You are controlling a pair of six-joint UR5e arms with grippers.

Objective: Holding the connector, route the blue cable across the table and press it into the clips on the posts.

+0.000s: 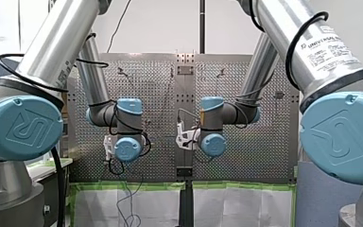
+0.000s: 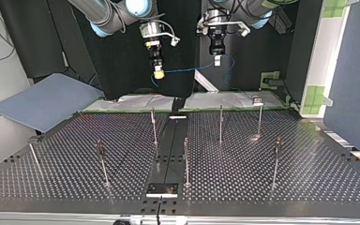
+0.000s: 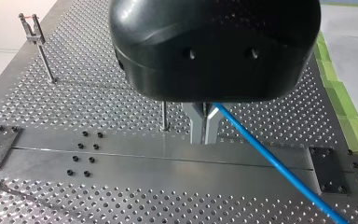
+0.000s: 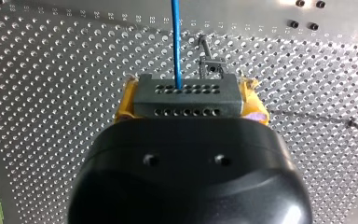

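**Right gripper** point(image 4: 189, 91). Clamps the connector point(image 4: 186, 100) between yellow pads point(image 4: 127, 100), set narrow, with one pad at each end of the grey block. Hangs clear above the table point(image 2: 262, 178), left of centre in the top view, toward the far edge.

**Cable** point(image 4: 175, 42). Leaves the connector through one hole in the upper row and runs straight ahead of the right gripper. In the right wrist view, passes beside a post point(image 4: 205, 46) and its clip point(image 4: 212, 67), both lower down on the table. In the top view, sags in a shallow curve from the right gripper across to the left gripper point(image 2: 217, 60), well above the posts point(image 2: 221, 124) and apart from all of them. Drops in a loop past the left gripper, behind the table's far edge.

**Left gripper.** Pinches the cable between metal fingers point(image 3: 196, 123), nearly closed and directed down at the table. Lets the cable out beside the fingers, slanting away over the plain strip point(image 3: 121, 156) at the table's middle. Hovers with a near post point(image 3: 164, 116) just beside the fingers in the left wrist view. Far post point(image 3: 44, 60), clip on top: well apart, close to the table's edge.

**Posts.** Stand thin and upright across the table in the top view, well apart from each other, except one at that view's left, tilted.
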